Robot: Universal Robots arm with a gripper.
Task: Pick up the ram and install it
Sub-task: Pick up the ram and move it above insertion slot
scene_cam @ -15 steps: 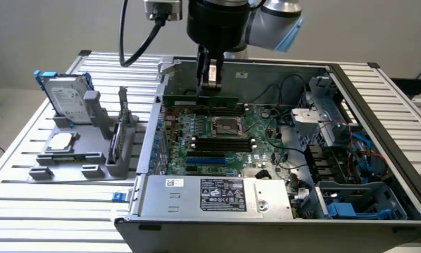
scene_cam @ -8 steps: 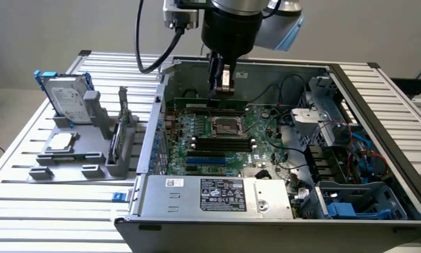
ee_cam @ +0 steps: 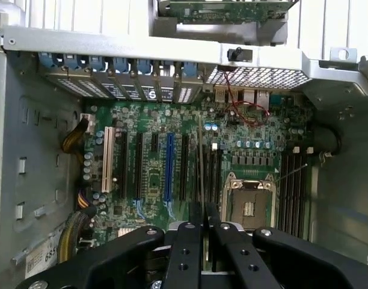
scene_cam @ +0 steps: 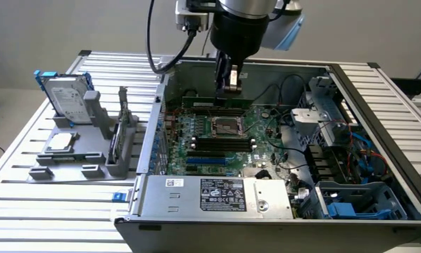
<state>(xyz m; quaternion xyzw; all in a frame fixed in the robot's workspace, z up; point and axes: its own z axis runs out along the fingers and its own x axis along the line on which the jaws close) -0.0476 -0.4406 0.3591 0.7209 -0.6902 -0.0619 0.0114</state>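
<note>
My gripper (scene_cam: 231, 90) hangs inside the open computer case (scene_cam: 147, 153), shut on the ram (scene_cam: 204, 100). The ram is a thin green stick held level above the far part of the motherboard (scene_cam: 196, 132). In the wrist view the ram (ee_cam: 201, 158) shows edge-on as a thin line running out from between the black fingers (ee_cam: 190, 241) of the gripper (ee_cam: 204, 212). It lies over the black memory slots (ee_cam: 211, 174) beside the silver processor socket (ee_cam: 250, 201). Whether the ram touches a slot I cannot tell.
A grey holder (scene_cam: 69, 158) in the exterior view's left carries a hard drive with blue rails (scene_cam: 66, 97) and a square silver chip (scene_cam: 61, 141). The power supply (scene_cam: 218, 195) fills the case's near side. Cables and a drive cage (scene_cam: 337, 132) crowd the right.
</note>
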